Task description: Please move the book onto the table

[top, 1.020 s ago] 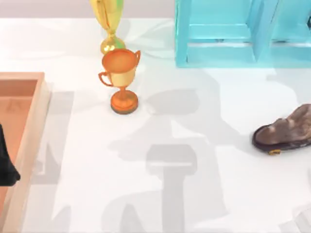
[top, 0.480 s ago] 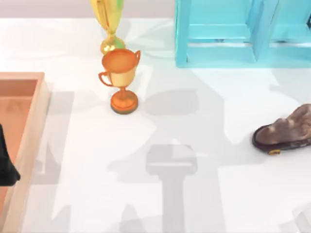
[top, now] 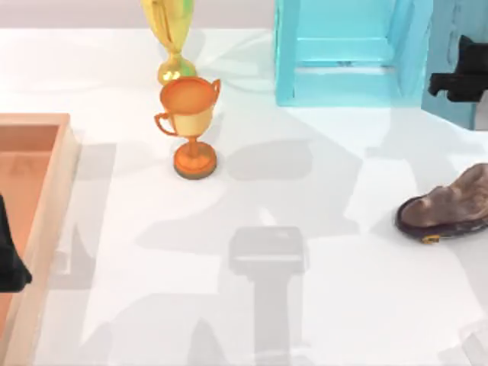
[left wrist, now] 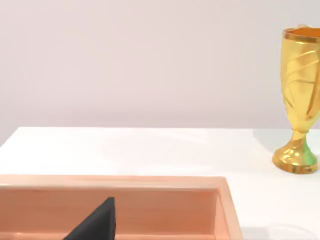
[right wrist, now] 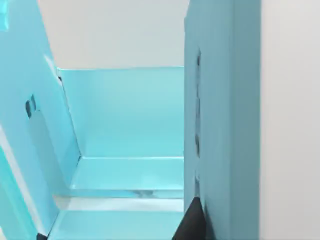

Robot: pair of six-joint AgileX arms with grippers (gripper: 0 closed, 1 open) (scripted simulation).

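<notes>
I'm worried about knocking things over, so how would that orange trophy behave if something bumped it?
The orange trophy would probably tip easily: a wide cup sits on a thin stem over a smaller round base. Once down, its round shape suggests it might roll. The glossy white table looks smooth, so it could also slide.
</notes>
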